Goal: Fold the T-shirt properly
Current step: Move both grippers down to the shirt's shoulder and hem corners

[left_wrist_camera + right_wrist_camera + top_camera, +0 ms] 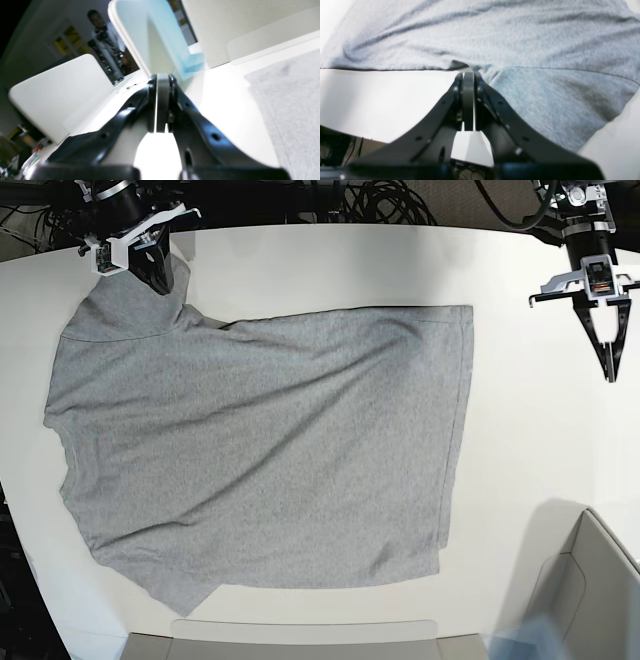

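The light grey T-shirt (270,440) lies spread on the white table (530,430), plain side up, no lettering showing. My right gripper (160,278) is at the shirt's far left corner, shut above the fabric where sleeve and body meet. The cloth lies flat beneath it. In the right wrist view the shut gripper (468,73) hangs over the shirt's edge (495,37). My left gripper (608,372) hangs shut and empty over bare table, right of the shirt. In the left wrist view the gripper (162,75) holds nothing, with the shirt (290,105) off to its right.
A white bin (590,590) stands at the near right corner and a white tray edge (300,642) runs along the near side. Cables (390,200) lie behind the table. A person (100,25) stands beyond white panels (57,92) in the left wrist view.
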You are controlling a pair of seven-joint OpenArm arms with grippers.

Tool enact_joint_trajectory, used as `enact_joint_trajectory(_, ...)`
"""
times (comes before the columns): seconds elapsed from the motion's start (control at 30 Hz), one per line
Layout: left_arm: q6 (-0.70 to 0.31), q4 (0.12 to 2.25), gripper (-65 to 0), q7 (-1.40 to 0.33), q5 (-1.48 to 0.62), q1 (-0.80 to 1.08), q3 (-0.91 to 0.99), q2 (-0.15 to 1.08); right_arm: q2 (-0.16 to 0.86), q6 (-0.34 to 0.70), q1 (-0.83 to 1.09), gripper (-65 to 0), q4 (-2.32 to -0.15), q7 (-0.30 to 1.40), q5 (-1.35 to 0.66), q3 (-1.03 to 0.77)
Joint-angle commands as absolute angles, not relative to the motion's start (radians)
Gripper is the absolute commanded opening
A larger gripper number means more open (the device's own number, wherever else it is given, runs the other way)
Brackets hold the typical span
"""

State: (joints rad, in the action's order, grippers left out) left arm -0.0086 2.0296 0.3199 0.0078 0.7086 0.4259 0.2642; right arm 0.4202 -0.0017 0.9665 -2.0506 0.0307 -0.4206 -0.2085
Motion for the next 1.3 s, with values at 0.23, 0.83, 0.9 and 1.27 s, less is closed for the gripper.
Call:
enact_joint_trajectory(0.23,0.001,2.052,-44.0,0.361,0.004,0.664,0.17,0.283,0.478,0.001,0.928,-60.8,-2.071,0.001,-0.43,-0.22)
enact_joint_trajectory(0.83,0.002,2.049,-39.9,0.255,0.008,0.716,-0.054,0.285,0.277,0.071,0.883,-43.6,-1.957,0.392,-0.897,-0.604)
enact_joint_trajectory(0.9,0.002,2.049,-39.9,0.217,0.008,0.716,-0.054,0.285,0.237,0.157,0.855,-43.6,-1.896,0.453,-0.949,-0.665)
enact_joint_trajectory(1.27,0.002,2.048,-39.9,0.196,0.008,0.711,-0.056,0.309,0.234,0.269,0.754,-43.7,-1.623,0.598,-1.046,-0.809)
